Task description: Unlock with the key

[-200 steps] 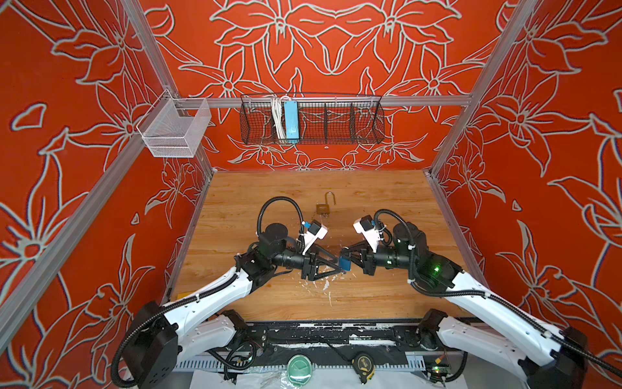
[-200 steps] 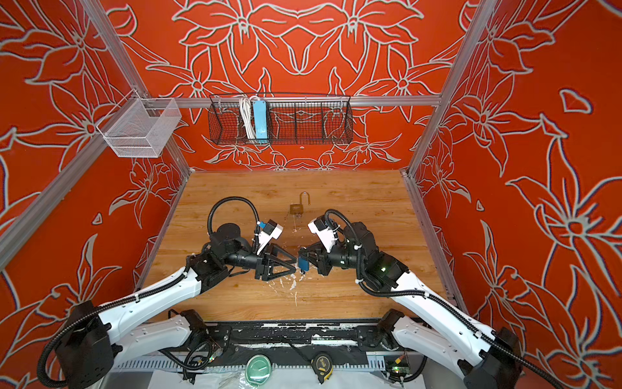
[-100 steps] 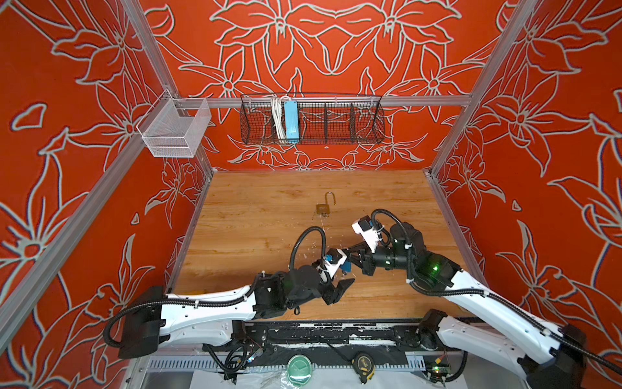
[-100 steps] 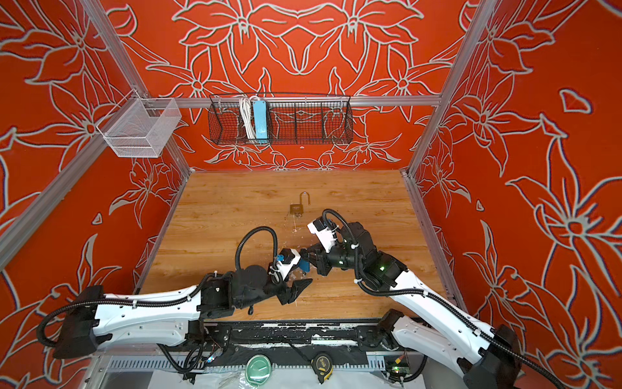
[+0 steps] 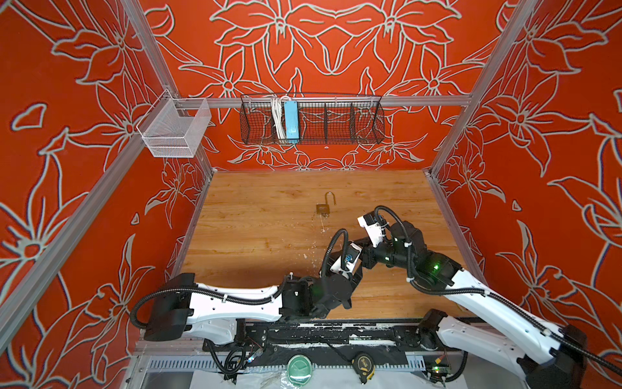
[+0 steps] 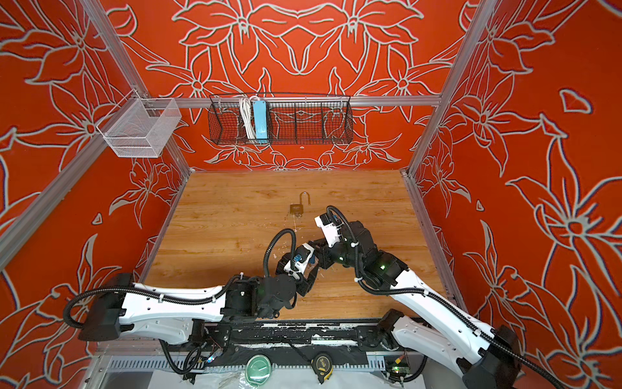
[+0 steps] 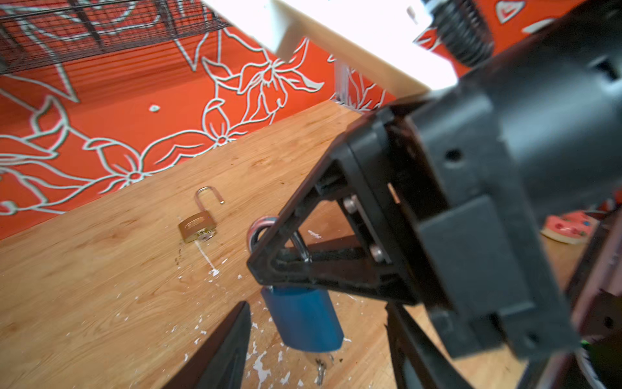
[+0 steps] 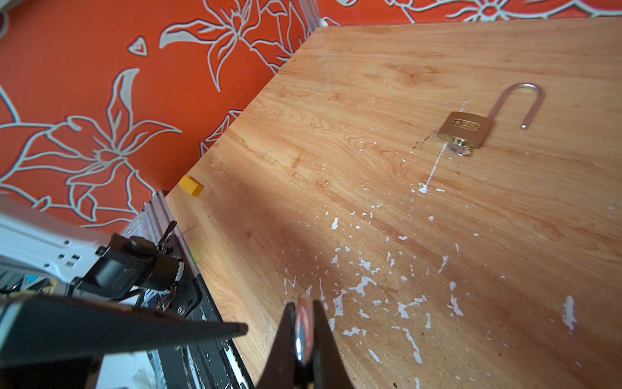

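My right gripper [image 8: 304, 303] is shut on the shiny shackle [image 7: 266, 229] of a blue padlock [image 7: 303, 320], which hangs above the wooden table [image 5: 255, 215]. A small metal key [image 7: 319, 368] shows blurred just under the blue body; I cannot tell whether it sits in the keyhole. My left gripper [image 7: 319, 350] is open, with one finger on each side of the padlock's lower end and touching neither side. In a top view only a sliver of the blue padlock [image 6: 313, 260] shows, between the two wrists.
A brass padlock [image 5: 323, 208] lies mid-table with its shackle swung open and a key [image 8: 457, 150] in it. A yellow block [image 8: 191, 186] sits at the table's left edge. Wire baskets [image 5: 311, 118] hang on the back wall. White flecks dot the wood.
The left arm has swung from the left of the padlock down to the front edge, and its gripper now comes at the padlock from the front. The right arm has moved only a little.
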Available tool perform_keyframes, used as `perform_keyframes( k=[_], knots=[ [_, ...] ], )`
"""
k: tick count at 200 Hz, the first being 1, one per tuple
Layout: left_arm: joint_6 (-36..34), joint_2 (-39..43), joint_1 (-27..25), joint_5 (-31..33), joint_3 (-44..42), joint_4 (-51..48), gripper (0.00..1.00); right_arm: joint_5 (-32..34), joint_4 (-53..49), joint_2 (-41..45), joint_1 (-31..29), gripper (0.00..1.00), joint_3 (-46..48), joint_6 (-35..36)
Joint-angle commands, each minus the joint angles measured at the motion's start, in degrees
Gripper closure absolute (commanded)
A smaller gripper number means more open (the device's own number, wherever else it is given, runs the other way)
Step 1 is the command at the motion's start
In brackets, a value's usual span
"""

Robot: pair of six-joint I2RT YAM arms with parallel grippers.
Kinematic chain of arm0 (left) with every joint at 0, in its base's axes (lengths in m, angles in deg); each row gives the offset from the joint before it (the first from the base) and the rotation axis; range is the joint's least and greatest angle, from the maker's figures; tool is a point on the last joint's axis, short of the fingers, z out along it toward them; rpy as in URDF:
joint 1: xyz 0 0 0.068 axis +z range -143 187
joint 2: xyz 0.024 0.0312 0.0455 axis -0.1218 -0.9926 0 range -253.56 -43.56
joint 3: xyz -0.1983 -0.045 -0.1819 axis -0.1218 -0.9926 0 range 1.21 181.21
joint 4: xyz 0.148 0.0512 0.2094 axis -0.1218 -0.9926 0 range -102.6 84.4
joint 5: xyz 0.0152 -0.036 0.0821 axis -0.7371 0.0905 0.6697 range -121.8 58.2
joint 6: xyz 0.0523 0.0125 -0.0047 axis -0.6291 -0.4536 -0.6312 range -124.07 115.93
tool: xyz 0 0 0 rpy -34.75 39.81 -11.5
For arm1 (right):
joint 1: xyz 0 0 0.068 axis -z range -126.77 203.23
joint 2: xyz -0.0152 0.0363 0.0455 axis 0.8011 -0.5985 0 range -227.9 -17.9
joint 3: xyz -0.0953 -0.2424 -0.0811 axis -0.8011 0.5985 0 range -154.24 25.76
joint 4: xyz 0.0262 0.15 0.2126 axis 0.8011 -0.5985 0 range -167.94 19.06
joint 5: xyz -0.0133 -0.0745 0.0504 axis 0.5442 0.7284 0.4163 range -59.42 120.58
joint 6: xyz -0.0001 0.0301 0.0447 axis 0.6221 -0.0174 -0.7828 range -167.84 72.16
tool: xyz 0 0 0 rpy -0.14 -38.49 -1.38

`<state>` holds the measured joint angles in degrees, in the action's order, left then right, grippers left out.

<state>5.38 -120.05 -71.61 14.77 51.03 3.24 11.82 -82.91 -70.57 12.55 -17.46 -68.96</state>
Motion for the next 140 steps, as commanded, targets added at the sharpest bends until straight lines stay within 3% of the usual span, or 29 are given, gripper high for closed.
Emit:
perform_keyframes(
  k=[1, 45, 140],
  knots=[
    [4.4, -1.8, -0.4, 8.5, 2.0, -3.3, 0.37, 1.8, 0.1, 0.7, 0.0, 1.0, -2.0, -1.7],
    [9.6, -3.2, 0.3, 11.3, 2.5, -6.2, 0.41, 1.5, -0.1, 1.7, 0.0, 1.0, -1.9, -2.2],
    [9.2, -5.0, 1.4, 3.8, 2.6, -2.0, 0.41, 2.5, 1.0, 1.4, 0.0, 1.0, -1.6, -3.6]
  ],
)
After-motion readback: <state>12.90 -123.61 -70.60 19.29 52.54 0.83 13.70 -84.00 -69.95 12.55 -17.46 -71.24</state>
